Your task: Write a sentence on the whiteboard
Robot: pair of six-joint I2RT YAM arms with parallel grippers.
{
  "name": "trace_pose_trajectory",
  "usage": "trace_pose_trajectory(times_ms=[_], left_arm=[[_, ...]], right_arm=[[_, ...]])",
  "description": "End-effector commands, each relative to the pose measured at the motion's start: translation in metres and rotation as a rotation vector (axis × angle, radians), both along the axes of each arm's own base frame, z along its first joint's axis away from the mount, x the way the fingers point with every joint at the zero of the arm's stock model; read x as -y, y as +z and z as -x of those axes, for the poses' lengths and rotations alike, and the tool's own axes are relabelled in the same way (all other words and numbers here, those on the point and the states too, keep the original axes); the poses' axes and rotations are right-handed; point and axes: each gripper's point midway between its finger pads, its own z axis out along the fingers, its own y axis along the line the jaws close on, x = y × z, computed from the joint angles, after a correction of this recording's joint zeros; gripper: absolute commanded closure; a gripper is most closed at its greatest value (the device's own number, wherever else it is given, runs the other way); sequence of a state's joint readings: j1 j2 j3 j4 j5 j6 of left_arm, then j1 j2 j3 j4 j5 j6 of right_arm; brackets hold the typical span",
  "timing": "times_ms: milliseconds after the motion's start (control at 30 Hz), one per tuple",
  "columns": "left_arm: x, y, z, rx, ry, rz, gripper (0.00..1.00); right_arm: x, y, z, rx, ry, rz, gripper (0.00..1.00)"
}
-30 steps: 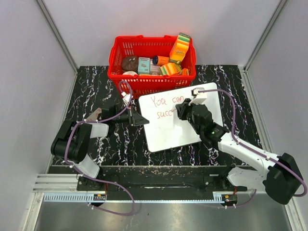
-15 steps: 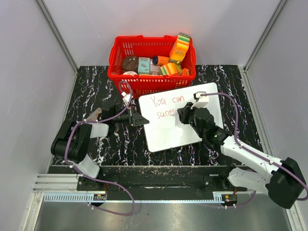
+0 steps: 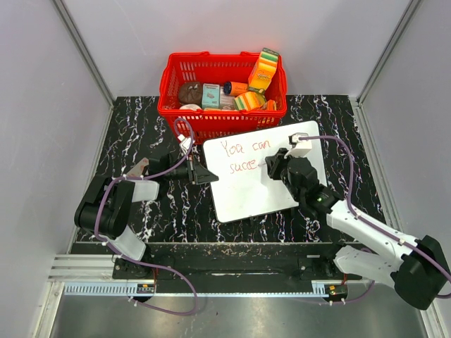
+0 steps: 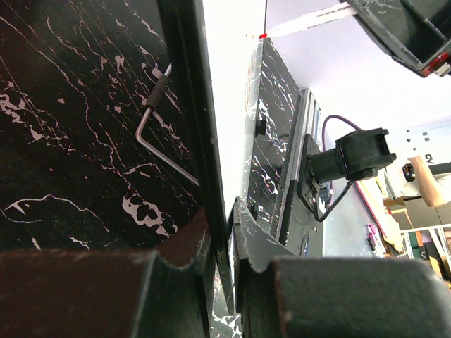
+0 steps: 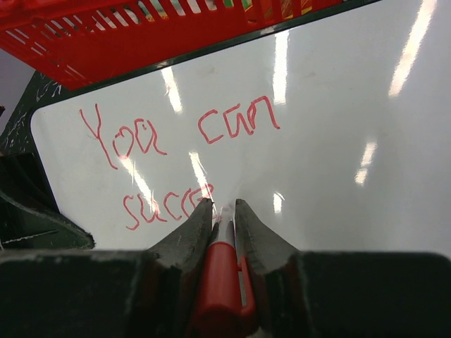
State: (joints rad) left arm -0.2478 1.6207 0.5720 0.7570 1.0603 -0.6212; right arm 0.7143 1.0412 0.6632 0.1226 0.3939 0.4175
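Note:
The whiteboard (image 3: 257, 193) lies tilted on the black marble table, just in front of the basket. The sentence (image 3: 243, 156) in red reads "You can" over "succe" (image 5: 165, 205). My right gripper (image 3: 272, 166) (image 5: 223, 205) is shut on a red marker (image 5: 222, 282), whose tip meets the board just right of the last letter. My left gripper (image 3: 208, 173) (image 4: 227, 220) is shut on the whiteboard's left edge, and the board (image 4: 227, 84) shows edge-on between its fingers.
A red basket (image 3: 218, 125) (image 5: 141, 42) holding several packaged goods stands right behind the board. A bent metal rod (image 4: 151, 127) lies on the table under the board's edge. Grey walls close in the table on three sides.
My right gripper has moved to the right along the second line with the marker, and the lettering there has grown from "succ" to "succe". The left arm has stayed still.

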Motion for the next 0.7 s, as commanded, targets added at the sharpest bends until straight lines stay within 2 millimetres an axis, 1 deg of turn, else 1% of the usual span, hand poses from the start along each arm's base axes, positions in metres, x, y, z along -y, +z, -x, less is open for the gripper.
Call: trace_pose_trajectory(times_ms=[0,133,300,533,667], left_arm=[[0.005,0.005,-0.005,0.135,-0.024,-0.008,1.00],[0.006,0.005,-0.005,0.135,-0.025,-0.008,1.00],[0.006,0.005,-0.005,0.135,-0.024,-0.008,1.00],[0.006,0.005,-0.005,0.134,-0.025,-0.007,1.00],[0.006,0.005,-0.005,0.135,-0.025,-0.008,1.00]], right_arm=[[0.012,0.041,-0.006,0.105,-0.049,-0.036,1.00],[0.014,0.047,-0.009,0.119,-0.056,-0.028,1.00],[0.011,0.045,-0.014,0.114,-0.042,-0.028,1.00],[-0.003,0.049,-0.016,0.114,0.015,-0.051,1.00],[-0.010,0.044,-0.017,0.098,0.041,-0.055,1.00]])
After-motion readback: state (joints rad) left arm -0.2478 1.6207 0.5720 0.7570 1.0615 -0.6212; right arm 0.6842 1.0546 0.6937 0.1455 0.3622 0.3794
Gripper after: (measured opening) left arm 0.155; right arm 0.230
